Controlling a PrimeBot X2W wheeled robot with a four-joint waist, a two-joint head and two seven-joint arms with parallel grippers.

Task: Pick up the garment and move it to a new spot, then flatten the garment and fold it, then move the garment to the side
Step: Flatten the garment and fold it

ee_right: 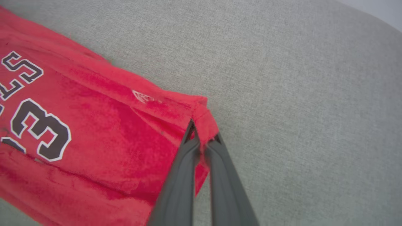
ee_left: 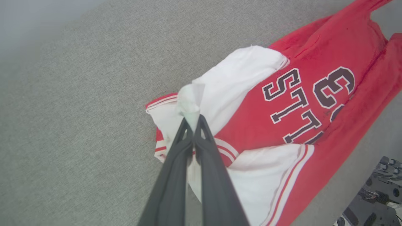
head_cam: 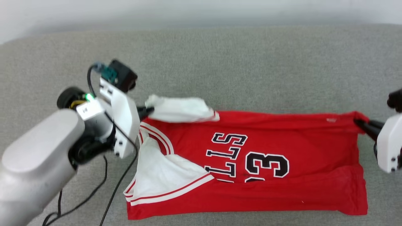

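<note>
The garment [head_cam: 251, 163], a red jersey with white sleeves, striped trim and black lettering with a 3, lies spread across the grey surface, its near long edge folded over the number. At its left end my left gripper [head_cam: 147, 111] is shut on the far white sleeve [ee_left: 190, 103], which rises pinched between the dark fingers [ee_left: 201, 147]. My right gripper [head_cam: 361, 124] is shut on the far right hem corner [ee_right: 204, 121], the red cloth bunched at the fingertips. The garment [ee_right: 94, 135] stretches between the two grips.
The grey fabric surface [head_cam: 220, 62] runs wide behind and around the jersey. A pale wall [head_cam: 188, 12] borders its far edge. Black cables [head_cam: 119, 182] hang from my left arm near the jersey's left end. Part of the robot base [ee_left: 377, 194] shows at lower right.
</note>
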